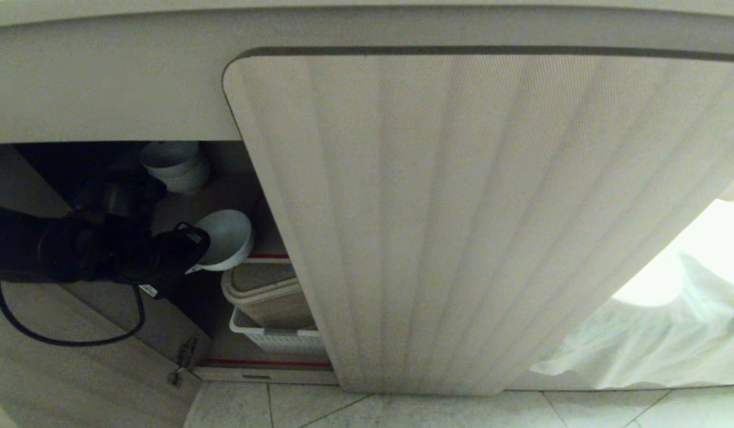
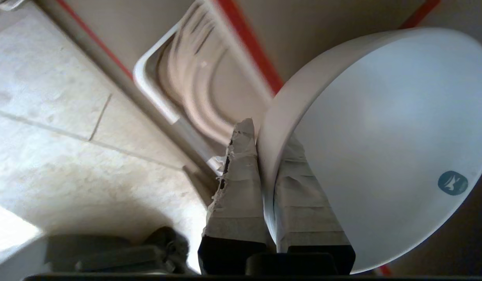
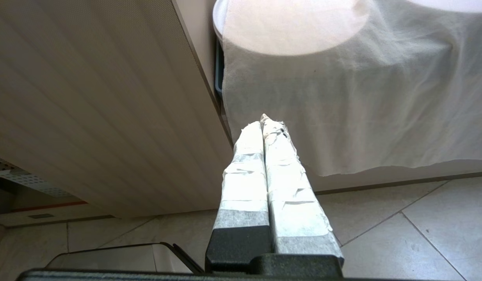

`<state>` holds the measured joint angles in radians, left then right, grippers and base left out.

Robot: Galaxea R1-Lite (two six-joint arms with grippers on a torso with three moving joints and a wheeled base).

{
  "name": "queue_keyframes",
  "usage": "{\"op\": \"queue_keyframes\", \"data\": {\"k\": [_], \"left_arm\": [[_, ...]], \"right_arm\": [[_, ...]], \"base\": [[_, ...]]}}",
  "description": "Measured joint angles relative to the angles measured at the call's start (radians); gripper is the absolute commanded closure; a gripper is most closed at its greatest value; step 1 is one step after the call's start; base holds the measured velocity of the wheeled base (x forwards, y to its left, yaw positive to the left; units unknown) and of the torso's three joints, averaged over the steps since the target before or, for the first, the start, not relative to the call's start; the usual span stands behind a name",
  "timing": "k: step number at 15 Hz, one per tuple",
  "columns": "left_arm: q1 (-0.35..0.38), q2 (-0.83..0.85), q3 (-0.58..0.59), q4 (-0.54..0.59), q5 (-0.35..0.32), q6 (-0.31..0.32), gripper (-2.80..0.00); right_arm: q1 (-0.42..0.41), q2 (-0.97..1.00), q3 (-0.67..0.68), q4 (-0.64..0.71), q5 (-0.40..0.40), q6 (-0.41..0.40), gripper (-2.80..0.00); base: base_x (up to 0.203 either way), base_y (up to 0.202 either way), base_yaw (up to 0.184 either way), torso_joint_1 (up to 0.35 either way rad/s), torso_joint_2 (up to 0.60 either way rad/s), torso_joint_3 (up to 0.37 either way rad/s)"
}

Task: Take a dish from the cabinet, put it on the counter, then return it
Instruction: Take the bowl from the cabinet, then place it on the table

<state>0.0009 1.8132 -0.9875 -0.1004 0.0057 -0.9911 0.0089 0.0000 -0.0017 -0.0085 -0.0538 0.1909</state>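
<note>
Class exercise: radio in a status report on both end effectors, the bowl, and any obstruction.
Left end effector shut on bowl rim, at open cabinet. Right end effector shut, empty, parked. Basket below bowl.

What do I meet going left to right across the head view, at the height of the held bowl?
Left arm → left gripper, shut on the white bowl's rim → white bowl → closed fluted cabinet door → white cloth at the far right.
</note>
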Motion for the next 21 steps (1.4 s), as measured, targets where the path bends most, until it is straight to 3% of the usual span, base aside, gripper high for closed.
{"op": "queue_keyframes", "data": {"k": [21], "left_arm": [[-0.04, -0.251, 0.247, 0.005, 0.001, 0.003, 0.0]], "right_arm": [[0.0, 0.0, 0.0, 0.0, 0.0, 0.0, 0.0]], "base": [[0.0, 0.0, 0.0, 0.0, 0.0, 0.0]]}}
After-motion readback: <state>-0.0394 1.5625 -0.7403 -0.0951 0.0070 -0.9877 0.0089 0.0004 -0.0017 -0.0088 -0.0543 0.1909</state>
